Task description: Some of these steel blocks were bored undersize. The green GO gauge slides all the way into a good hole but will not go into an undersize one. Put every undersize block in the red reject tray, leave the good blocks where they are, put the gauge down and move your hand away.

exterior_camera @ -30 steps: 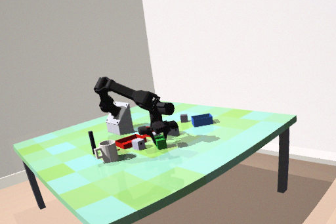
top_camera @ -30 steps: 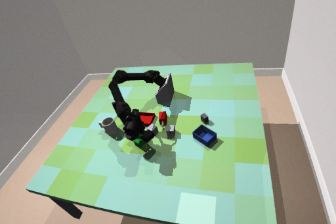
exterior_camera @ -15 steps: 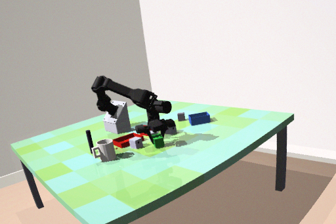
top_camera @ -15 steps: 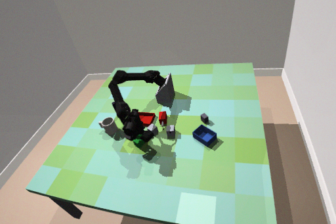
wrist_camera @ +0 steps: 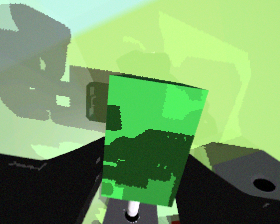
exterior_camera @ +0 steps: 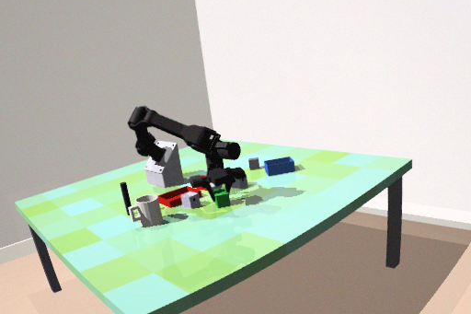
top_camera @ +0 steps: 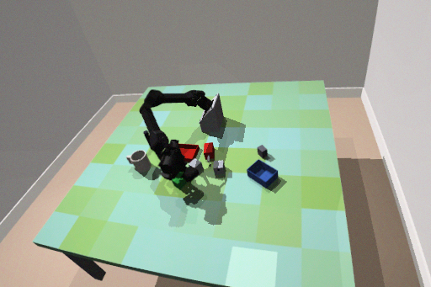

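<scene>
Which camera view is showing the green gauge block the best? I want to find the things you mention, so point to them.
The wrist view: the green gauge block (top_camera: 179,181) (exterior_camera: 223,199) (wrist_camera: 150,135) is large there, and its pale pin shows at the mouth of a block's hole. The top view shows only a small green part under the black arm; the exterior view shows a small green face, no pin.

Arm (top_camera: 170,98) (exterior_camera: 170,123): matte black, chunky rounded joints, slim straight links; grey wedge-shaped base (top_camera: 213,125) (exterior_camera: 156,179), sloping face, small dark screw-like dots.
</scene>
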Robot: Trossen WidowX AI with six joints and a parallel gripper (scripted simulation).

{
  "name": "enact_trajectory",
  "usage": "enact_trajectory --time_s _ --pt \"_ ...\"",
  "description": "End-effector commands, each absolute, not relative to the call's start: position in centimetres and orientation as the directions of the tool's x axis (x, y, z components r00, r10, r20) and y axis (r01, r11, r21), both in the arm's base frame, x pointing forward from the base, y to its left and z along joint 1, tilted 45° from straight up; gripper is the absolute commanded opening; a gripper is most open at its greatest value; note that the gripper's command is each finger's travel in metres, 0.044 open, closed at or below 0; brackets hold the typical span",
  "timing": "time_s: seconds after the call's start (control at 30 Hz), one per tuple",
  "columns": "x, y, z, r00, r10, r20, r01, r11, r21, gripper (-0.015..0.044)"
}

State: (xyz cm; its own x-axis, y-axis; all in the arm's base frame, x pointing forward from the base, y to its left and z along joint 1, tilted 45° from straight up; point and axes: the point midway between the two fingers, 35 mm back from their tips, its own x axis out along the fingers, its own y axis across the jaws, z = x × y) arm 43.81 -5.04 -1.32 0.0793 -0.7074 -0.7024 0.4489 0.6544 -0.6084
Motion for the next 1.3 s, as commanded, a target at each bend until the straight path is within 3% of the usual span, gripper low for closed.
enact_trajectory --time_s 0.0,1.27 --pt "43.73 -4.66 -0.98 0.091 -0.708 -0.700 0.453 0.656 -0.604 0.0000" --pt "42.88 -4.20 -1.35 0.093 -0.709 -0.700 0.452 0.656 -0.604 0.0000"
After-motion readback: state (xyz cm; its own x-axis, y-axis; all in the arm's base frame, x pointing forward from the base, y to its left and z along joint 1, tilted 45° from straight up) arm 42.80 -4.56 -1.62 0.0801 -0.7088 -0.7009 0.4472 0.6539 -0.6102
